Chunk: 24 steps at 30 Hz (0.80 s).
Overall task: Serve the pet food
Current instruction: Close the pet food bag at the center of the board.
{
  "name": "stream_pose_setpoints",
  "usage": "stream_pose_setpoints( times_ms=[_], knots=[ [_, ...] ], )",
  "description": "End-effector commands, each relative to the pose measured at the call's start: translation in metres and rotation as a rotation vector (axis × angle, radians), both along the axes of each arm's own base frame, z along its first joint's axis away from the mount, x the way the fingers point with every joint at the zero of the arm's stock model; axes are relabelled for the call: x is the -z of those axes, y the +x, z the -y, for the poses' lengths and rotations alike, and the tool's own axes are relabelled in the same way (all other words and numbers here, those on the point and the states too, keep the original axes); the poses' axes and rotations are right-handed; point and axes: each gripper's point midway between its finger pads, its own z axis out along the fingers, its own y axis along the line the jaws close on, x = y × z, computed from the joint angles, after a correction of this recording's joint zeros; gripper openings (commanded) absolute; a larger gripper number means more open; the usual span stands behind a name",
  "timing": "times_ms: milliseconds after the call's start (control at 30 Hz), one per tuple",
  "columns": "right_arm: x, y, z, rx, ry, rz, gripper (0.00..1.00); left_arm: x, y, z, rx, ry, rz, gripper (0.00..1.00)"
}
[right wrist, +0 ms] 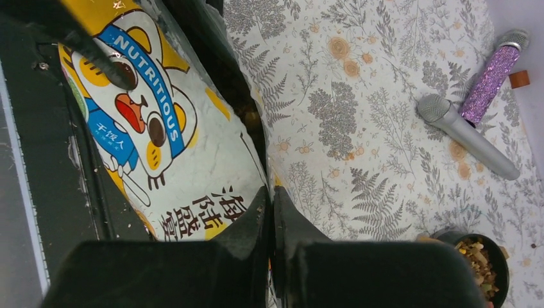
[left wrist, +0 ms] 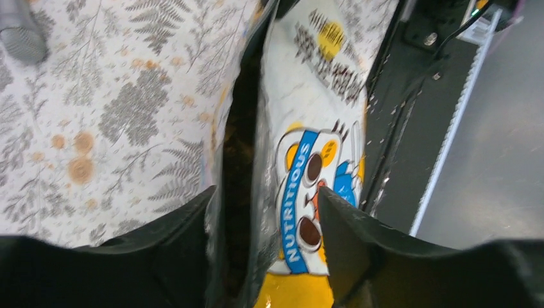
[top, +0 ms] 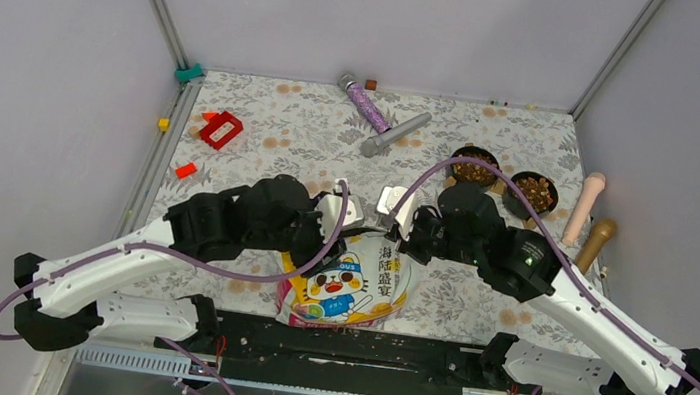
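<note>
Bag: one bag (top: 348,283) is seen at the near edge of the table (top: 496,125), between the two arms, its cat face turned up.
Long axis: it runs left to right along the near rail, with the open mouth at the far side, where both grippers are met.
Kibble: some is glimpsed down in the dark mouth of the bag. More kibble (right wrist: 478,256) is already heaped in the bowls.
Left gripper: the left gripper (left wrist: 266,192) is set over the mouth, one finger outside each wall and the jaws well apart. Whether the walls are actually pinched cannot be told.
Right gripper: the right gripper (right wrist: 269,192) is clamped tight on the top edge of the bag, with only a sliver of foil between the fingers.
Key relation: the bowls (top: 474,170) are placed beyond the bag and off to its right. They are nearer the right arm, and the left arm is well away from them.
Next move, as judged: the left gripper has to be closed on the mouth, and the right one opened and closed anew on its edge. The left side's hold should be confirmed first, or the bag may sag and spill.
Count, task things: one bag, two bowls, both filled.
Count, the rest: two mics (top: 394,134) are laid crossed at the far side. Two sticks (top: 585,206) are laid by the right wall. One red block (top: 221,129) sits at far left, with a few small bits near it.
</note>
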Motion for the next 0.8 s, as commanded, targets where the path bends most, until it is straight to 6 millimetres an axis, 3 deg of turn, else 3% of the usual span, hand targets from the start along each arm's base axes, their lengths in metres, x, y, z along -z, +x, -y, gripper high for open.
stream_pose_setpoints(
  times_ms=[0,100,233,333,633,767],
  knots=[
    [-0.124,0.013,0.004,0.096,0.368,0.222,0.0,-0.003,0.003,-0.026,-0.05,0.021,0.06,0.43],
    [-0.129,0.018,0.011,0.145,0.377,0.217,0.0,0.002,-0.003,-0.033,-0.03,0.034,0.059,0.24],
    [-0.132,0.028,0.017,0.228,0.376,0.197,0.0,0.009,-0.015,-0.029,0.041,0.061,0.04,0.0],
    [-0.128,0.03,0.019,0.231,0.34,0.191,0.0,0.016,-0.021,-0.025,0.073,0.106,0.027,0.0],
    [-0.059,-0.011,-0.002,-0.204,0.021,0.143,0.38,0.003,-0.029,-0.018,0.117,0.023,0.039,0.0],
    [-0.052,-0.026,-0.018,-0.338,0.013,0.087,0.47,-0.005,-0.03,-0.019,0.113,-0.019,0.059,0.0]
  ],
)
